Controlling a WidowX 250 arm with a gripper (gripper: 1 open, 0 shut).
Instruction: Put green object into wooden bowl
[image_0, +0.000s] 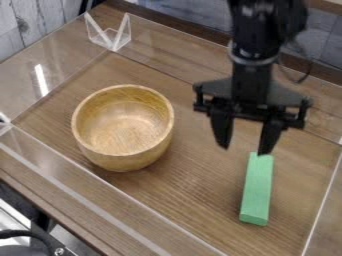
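Wood-grain tabletop (201, 200), ringed by low clear plastic walls (40, 75), filled the room's working space, with white boards showing behind it. Over that table the black pincer (251, 128) hung pointing straight down, its two fingers (222, 128) plainly spread apart and gripping nothing.

Beneath, slightly to the right and toward the front edge lay the green bar (258, 188), flat on the wood, near the right-hand wall. Its long axis ran from the far end, which sat just under the pincer's right tip, down toward the near edge of the table, tilting only a little to the left. From where I stood the right finger looked to be over the bar's upper end, the left one off to its left, though I could not tell whether they touched it.

Well off to the left sat the wooden bowl (123, 125), upright and empty. The bar was not in it yet. To my eye the next move called for a small shift right, a drop onto the bar and a squeeze across its narrow width before any carry leftward.
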